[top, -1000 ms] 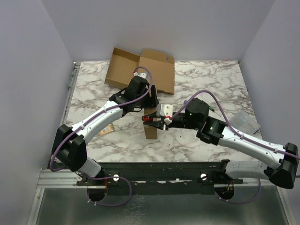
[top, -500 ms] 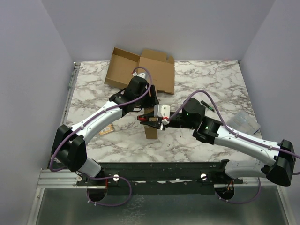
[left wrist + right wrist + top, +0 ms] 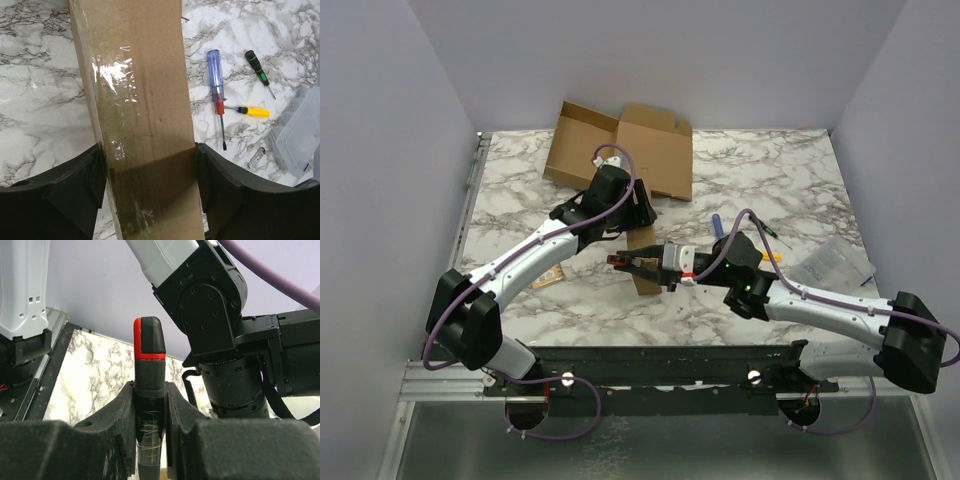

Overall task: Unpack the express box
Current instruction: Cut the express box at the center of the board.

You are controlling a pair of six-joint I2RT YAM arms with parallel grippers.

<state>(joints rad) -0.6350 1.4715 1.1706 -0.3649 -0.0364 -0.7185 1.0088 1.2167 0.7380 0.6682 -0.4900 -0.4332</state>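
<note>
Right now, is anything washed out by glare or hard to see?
Left wrist view: white glare on the tape of the box, shadow lower down. Right wrist view: the red-and-black tool is sharp, the fingers nearest the lens dark. Top view: even light, no glare.

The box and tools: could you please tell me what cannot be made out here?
Box contents: left wrist view, behind taped cardboard.
Red-black tool, any blade: top view, too small; right wrist view, near end cut off below.
Clear case: left wrist view, cut off by right edge.
</note>
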